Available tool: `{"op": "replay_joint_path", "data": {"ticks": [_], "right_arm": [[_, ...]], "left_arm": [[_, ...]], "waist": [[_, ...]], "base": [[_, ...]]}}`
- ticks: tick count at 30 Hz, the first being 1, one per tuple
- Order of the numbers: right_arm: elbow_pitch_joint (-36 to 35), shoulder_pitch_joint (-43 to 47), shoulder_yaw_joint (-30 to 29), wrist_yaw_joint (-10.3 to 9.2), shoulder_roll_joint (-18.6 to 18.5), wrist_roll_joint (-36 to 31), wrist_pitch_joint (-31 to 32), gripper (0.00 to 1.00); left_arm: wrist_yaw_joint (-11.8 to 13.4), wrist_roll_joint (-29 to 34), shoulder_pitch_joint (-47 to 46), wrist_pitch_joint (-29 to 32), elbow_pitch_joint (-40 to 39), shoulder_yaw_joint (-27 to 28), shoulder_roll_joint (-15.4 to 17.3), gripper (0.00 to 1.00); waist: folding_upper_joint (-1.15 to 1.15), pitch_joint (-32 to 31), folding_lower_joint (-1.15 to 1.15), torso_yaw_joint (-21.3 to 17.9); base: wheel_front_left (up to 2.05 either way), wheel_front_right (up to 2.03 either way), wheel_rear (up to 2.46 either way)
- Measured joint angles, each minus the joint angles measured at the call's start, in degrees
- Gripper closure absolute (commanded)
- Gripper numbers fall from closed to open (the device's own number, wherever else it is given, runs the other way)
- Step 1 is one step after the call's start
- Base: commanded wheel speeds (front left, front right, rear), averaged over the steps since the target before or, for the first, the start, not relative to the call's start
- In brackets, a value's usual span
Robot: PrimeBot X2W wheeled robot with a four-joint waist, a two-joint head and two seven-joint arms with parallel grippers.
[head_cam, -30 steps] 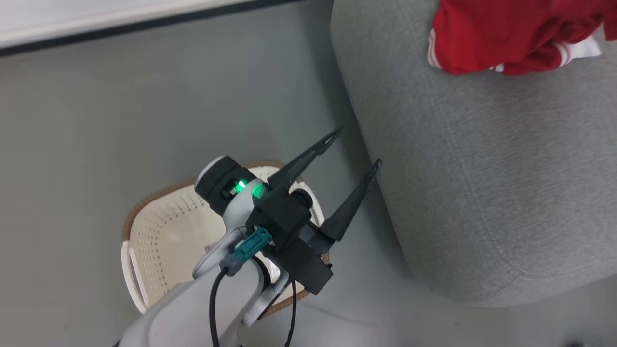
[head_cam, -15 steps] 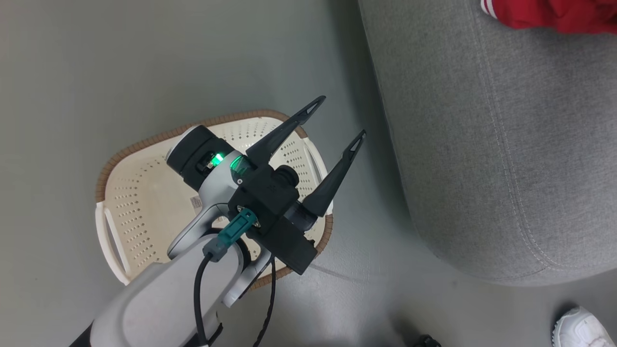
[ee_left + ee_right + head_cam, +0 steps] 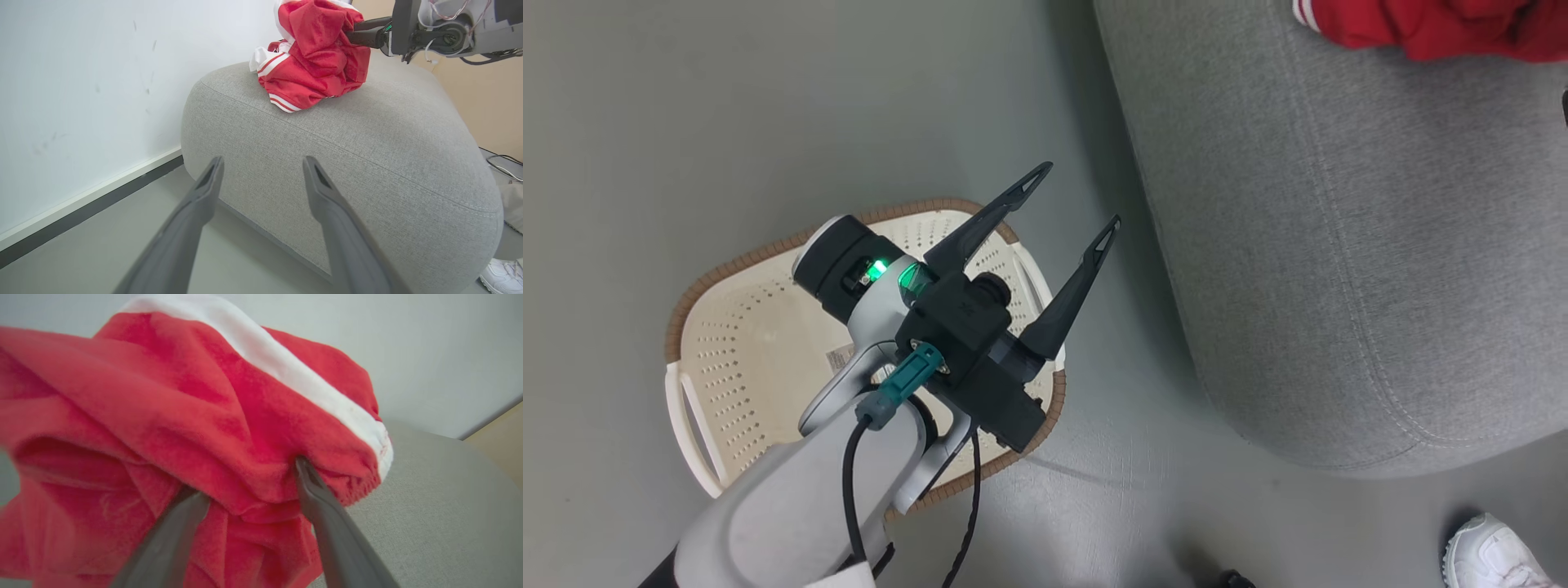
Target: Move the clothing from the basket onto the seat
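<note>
The grey sofa [image 3: 347,143] carries the clothing [image 3: 314,61]: 2 red garments heaped on its top, close to the rounded end. That curve is the first danger, I think, because soft cloth can slide down it to the floor. The cream basket [image 3: 743,359] looks empty, but the left arm covers part of it, so a small piece could be overlooked there. The right tool [image 3: 247,479] has its fingers spread, yet the garment with the broad white stripe [image 3: 265,359] hangs over both tips. If this arm pulls back quickly, the fabric may catch and drag the heap off. The left tool [image 3: 1079,194] is spread and empty above the basket. A person's white shoe [image 3: 1490,551] stands near the sofa corner; the robot could bump it.
</note>
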Motion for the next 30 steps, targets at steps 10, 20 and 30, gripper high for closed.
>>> {"op": "replay_joint_path", "data": {"ticks": [10,20,30], "right_arm": [[1.46,2.24,1.51,0.82,1.03,-0.1,-0.55,0.0],[1.52,7.64,1.49,1.09,2.85,0.38,-0.57,0.0],[-2.37,16.45,0.36,1.13,6.14,1.81,-0.57,0.0]], "left_arm": [[0.56,-3.91,2.74,-3.6,4.76,2.09,-2.98,0.0],[2.11,-7.24,6.09,-6.62,9.62,6.48,-4.8,0.0],[3.58,-8.4,12.69,-7.9,13.67,11.29,-3.45,0.0]], "waist": [[-0.01,-5.71,0.0,-0.26],[-0.01,-13.44,-0.01,0.8],[-0.02,-21.54,-0.01,3.54]], "base": [[0.0,0.0,0.0],[0.0,0.0,0.0],[0.0,0.0,0.0]]}}
